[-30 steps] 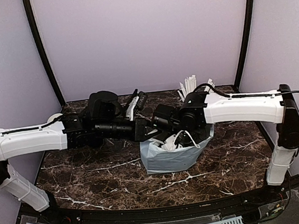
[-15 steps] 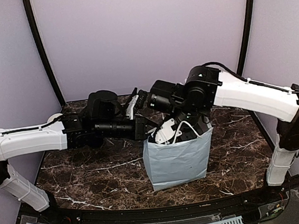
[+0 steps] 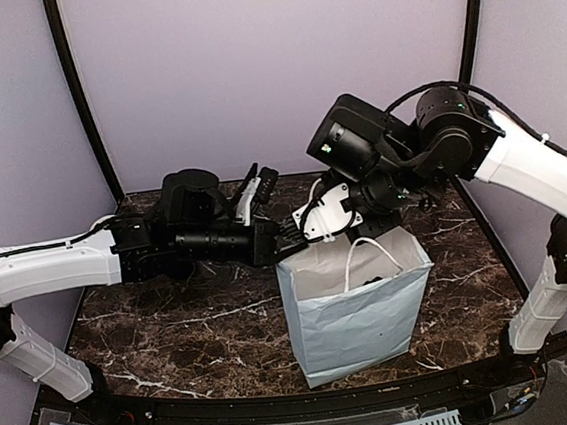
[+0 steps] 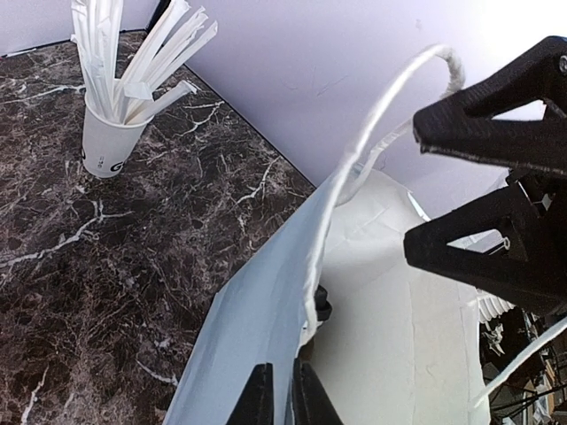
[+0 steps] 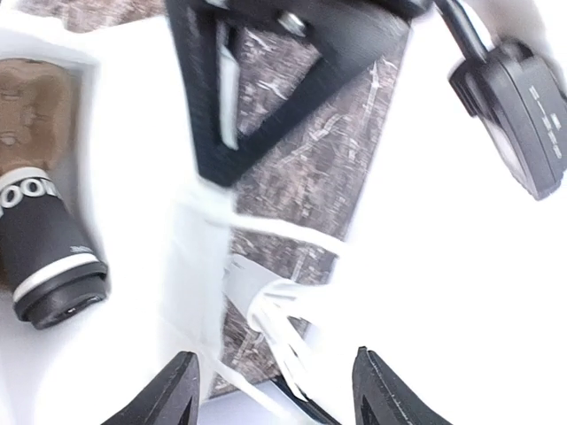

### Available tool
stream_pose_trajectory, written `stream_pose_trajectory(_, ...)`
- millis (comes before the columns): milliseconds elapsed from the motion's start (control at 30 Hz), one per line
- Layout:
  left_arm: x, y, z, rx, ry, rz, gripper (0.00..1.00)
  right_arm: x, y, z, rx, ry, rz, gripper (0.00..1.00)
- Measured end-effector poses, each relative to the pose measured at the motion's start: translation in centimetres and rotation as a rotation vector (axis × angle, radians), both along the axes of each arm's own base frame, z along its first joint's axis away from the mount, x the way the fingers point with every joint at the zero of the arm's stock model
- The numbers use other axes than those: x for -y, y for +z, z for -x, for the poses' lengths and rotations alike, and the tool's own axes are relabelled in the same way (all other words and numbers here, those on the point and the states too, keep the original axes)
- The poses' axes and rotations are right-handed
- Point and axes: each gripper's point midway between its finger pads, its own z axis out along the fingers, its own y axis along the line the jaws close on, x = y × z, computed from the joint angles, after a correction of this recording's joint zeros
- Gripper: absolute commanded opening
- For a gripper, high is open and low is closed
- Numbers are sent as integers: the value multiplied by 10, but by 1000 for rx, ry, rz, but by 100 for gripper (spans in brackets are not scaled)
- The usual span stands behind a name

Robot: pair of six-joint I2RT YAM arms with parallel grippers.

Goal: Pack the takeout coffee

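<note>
A pale grey-blue paper bag (image 3: 359, 316) is stood on the dark marbled surface (image 3: 174, 328), a dark-sided, black-lidded paper coffee cup (image 5: 44, 252) seen inside. The bag's rim is pinched by the closed left end effector (image 4: 282, 405); the right end effector (image 5: 275, 394) is spread wide, empty.

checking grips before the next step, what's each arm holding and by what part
Left gripper pinches the bag by its rim. Right gripper: jaws open beside a handle; no clear hold.
</note>
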Motion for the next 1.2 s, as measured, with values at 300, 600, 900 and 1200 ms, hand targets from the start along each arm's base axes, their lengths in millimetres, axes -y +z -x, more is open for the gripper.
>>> stream_pose_trajectory(300,-1,4,6,16,-32,2,32,8,35,-8,93,-35,-87,74)
stream_pose_trajectory(600,9,45,12,96,-136,-6,53,30,104,-10,128,-123,-355,77)
stream_pose_trajectory(900,21,35,26,110,-280,-146,49,74,128,-39,140,-270,-464,78)
stream_pose_trajectory(1200,27,-11,20,76,-332,-328,0,104,142,-47,144,-342,-539,77)
